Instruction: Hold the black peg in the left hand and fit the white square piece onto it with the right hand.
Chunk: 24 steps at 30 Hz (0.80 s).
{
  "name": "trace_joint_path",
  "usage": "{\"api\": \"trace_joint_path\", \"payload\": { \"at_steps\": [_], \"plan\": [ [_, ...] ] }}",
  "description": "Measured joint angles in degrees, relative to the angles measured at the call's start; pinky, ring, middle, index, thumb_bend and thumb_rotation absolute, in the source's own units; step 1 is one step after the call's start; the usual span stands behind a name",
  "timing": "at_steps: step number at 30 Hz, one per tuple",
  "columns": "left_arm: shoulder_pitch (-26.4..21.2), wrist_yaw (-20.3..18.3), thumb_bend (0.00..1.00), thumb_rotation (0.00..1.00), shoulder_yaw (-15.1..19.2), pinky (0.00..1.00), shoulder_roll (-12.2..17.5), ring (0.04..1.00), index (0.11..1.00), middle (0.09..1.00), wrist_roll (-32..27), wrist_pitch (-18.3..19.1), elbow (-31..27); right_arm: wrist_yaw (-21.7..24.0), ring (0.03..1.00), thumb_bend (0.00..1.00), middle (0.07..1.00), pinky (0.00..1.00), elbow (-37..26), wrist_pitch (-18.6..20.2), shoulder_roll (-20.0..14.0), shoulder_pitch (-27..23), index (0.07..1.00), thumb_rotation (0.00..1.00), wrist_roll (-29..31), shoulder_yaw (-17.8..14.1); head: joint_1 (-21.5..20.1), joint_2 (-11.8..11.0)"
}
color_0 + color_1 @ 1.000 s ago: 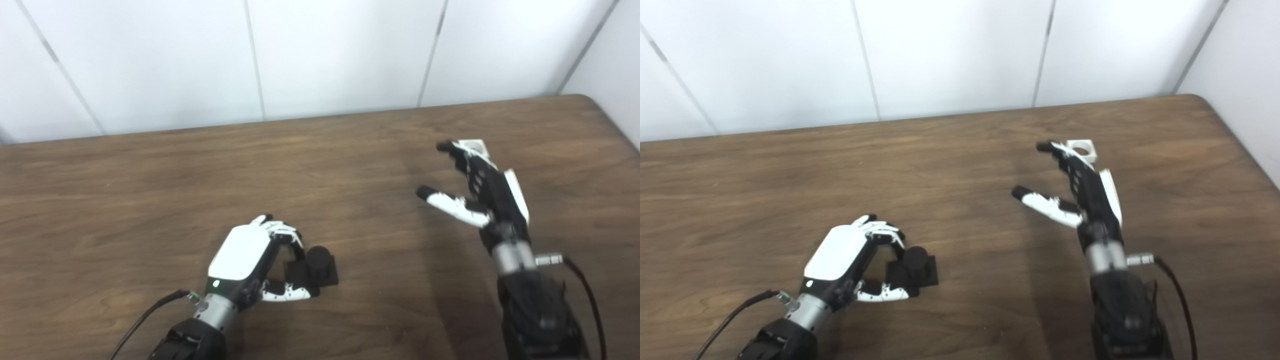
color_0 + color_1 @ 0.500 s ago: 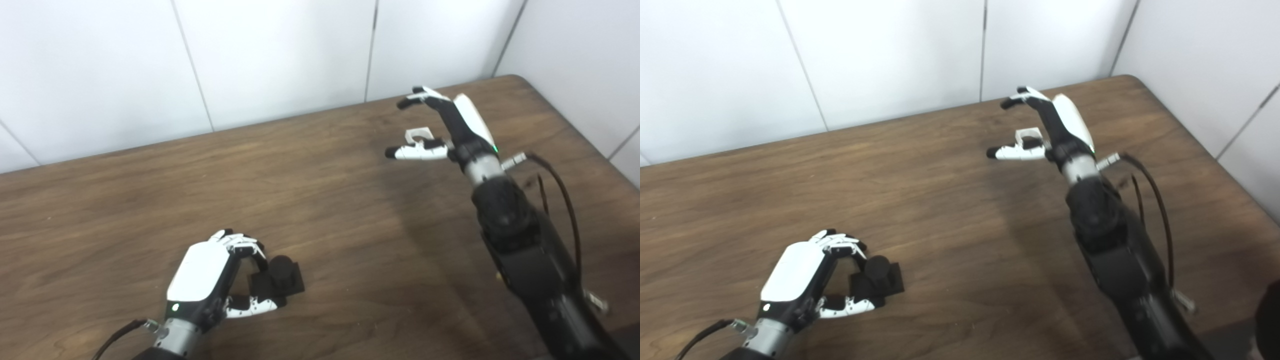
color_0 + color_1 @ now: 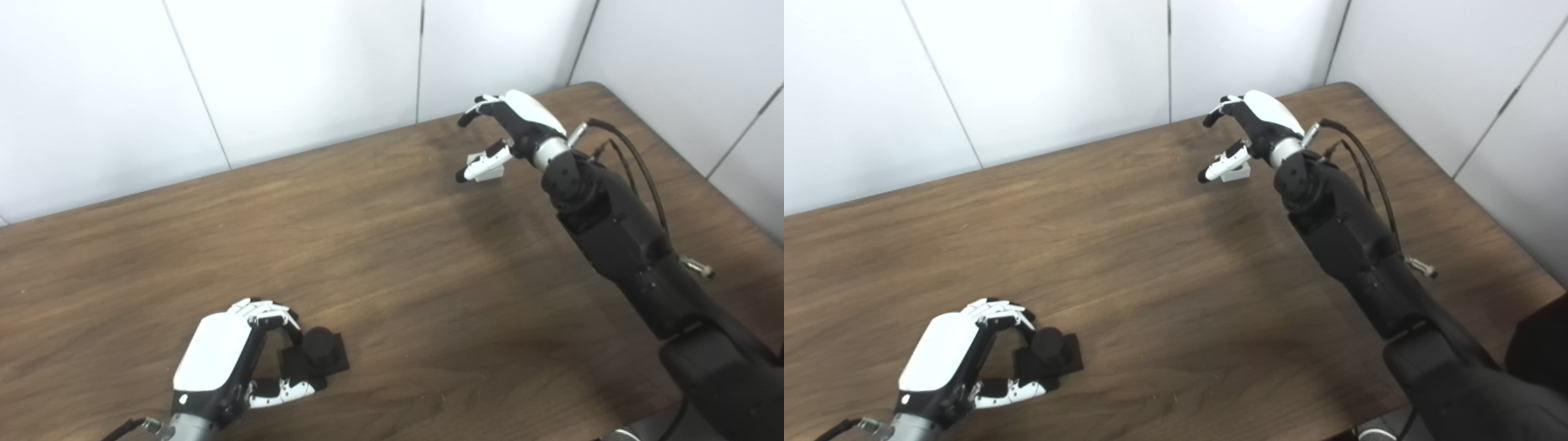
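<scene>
Both hands [image 3: 223, 358] [image 3: 514, 125], peg [image 3: 315, 355], piece [image 3: 488, 168]: unlabelled.

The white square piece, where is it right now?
The white square piece lies on the table at the far right, near the back wall, just under the right hand, whose fingers are spread above it.

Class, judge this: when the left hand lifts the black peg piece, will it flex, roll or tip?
The black peg looks rigid, so flexing seems unlikely. Its flat square base on the table should resist rolling. The left hand grips one edge, so it may tilt.
</scene>
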Motion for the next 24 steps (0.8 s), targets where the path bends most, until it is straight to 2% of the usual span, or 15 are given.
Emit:
{"api": "trace_joint_path", "payload": {
  "at_steps": [11,17,24],
  "plan": [
    [0.0,-0.4,0.52,0.05,0.6,0.85,-0.1,0.761,0.483,0.704,-0.2,-0.6,0.2,9.1,1.000,0.89,0.938,1.00,4.3,0.1,-0.6,-3.2,0.717,0.17,-7.6,-0.4,-0.1,-0.2],
    [0.0,-0.3,0.52,0.05,0.7,0.85,-0.2,0.762,0.483,0.707,0.0,-0.5,0.2,11.1,1.000,0.90,0.937,1.00,6.1,0.1,-0.7,-3.4,0.721,0.15,-9.8,-0.5,0.2,-0.4],
    [0.1,-0.3,0.52,0.05,0.8,0.85,-0.2,0.764,0.483,0.708,0.0,-0.5,0.2,13.4,1.000,0.89,0.939,1.00,7.9,0.1,-0.7,-4.0,0.723,0.14,-13.0,-2.1,0.4,-0.4]
  ]
}}
